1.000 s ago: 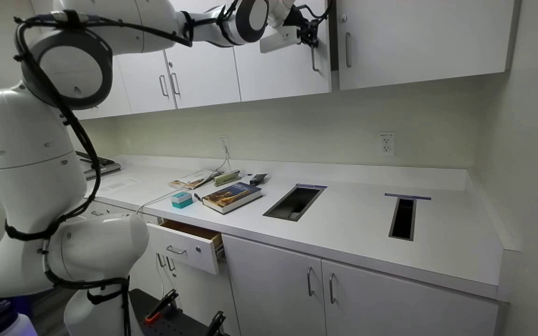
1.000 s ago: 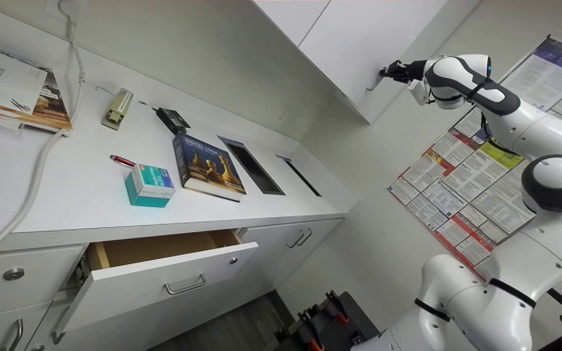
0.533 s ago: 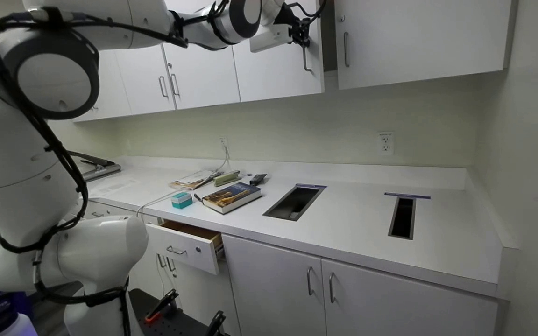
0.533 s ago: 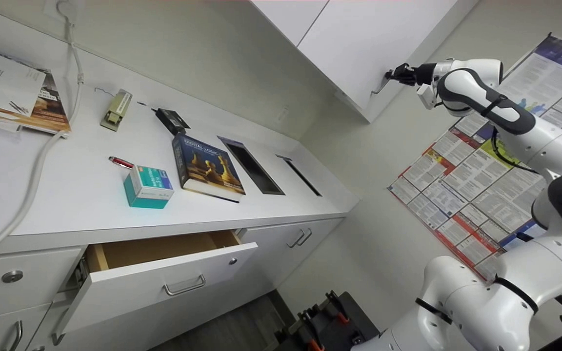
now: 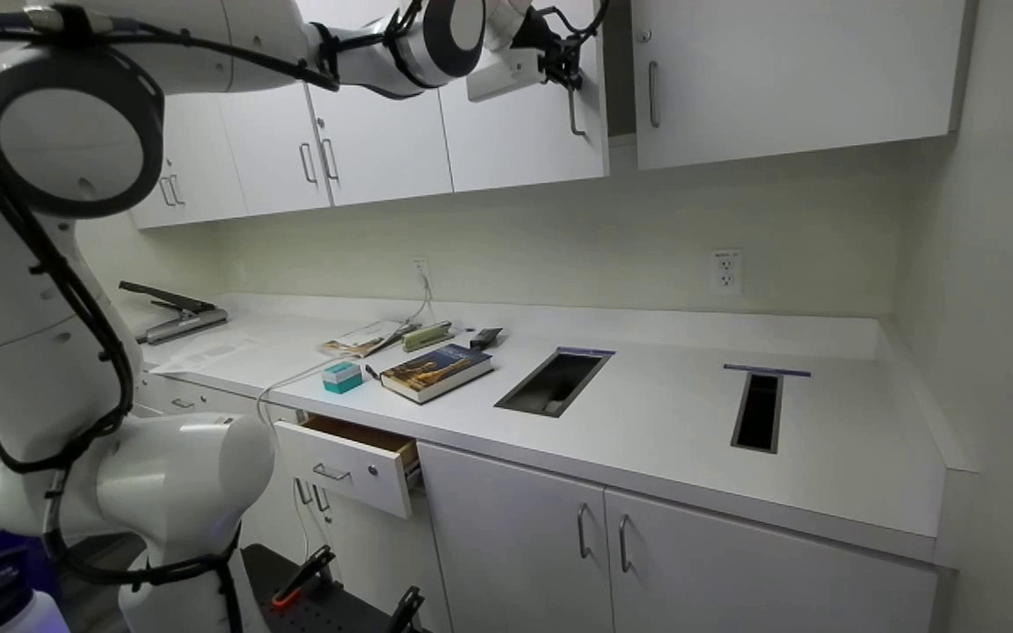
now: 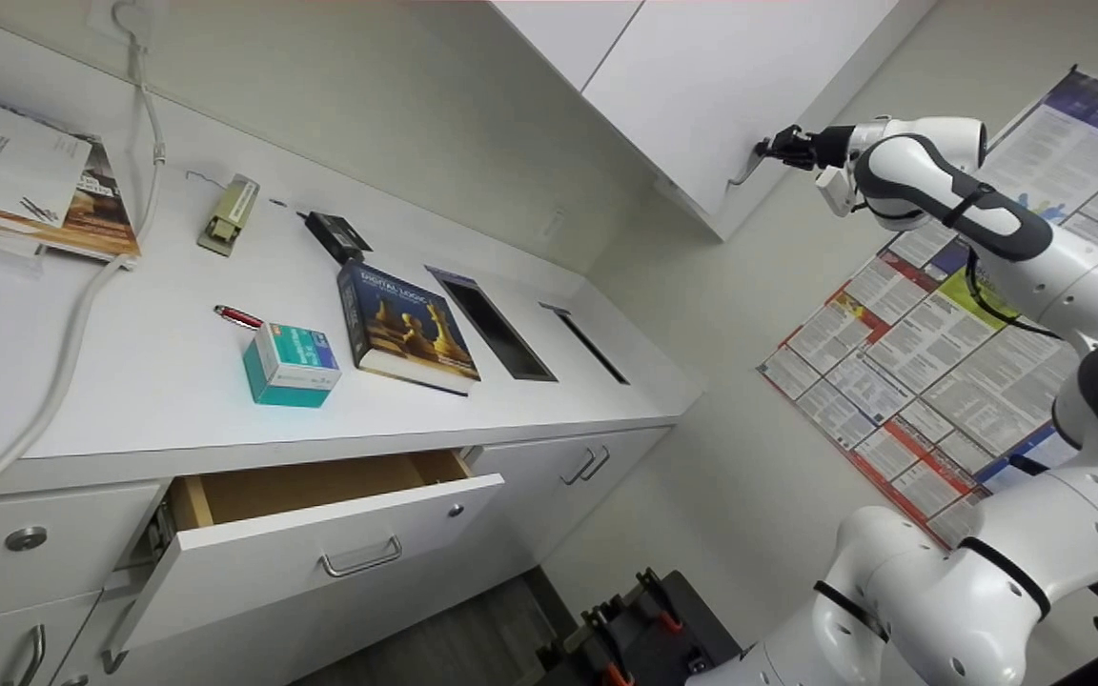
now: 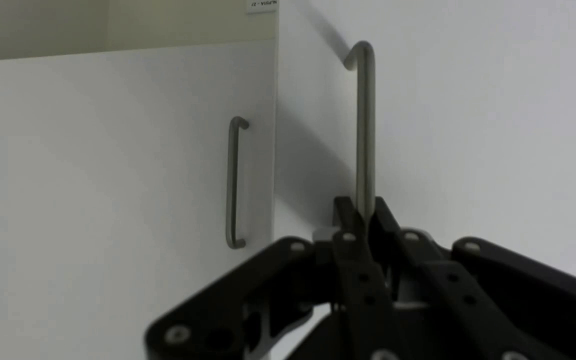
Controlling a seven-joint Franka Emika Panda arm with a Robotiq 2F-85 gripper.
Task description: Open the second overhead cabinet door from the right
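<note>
The white overhead cabinet door (image 5: 520,141), second from the right, stands ajar, with a dark gap along its handle edge. It also shows in an exterior view (image 6: 701,81) and in the wrist view (image 7: 468,125). Its metal bar handle (image 5: 573,114) runs vertically and shows in the wrist view (image 7: 366,125). My gripper (image 7: 361,206) is shut on this handle, one finger on each side of the bar. In both exterior views the gripper (image 5: 572,81) (image 6: 764,150) is at the handle's upper part, and the lower part sticks out below it.
The rightmost overhead door (image 5: 797,79) is beside the gap, with its own handle (image 5: 653,94). Below is the counter (image 5: 647,440) with a book (image 5: 436,371), a teal box (image 5: 343,377) and two cutouts. A drawer (image 6: 320,553) stands open under it.
My gripper and the held door edge have moved outward, leftward in an exterior view, and the dark gap has widened. Most of this came in the first half second. The arm's elbow has moved back.
</note>
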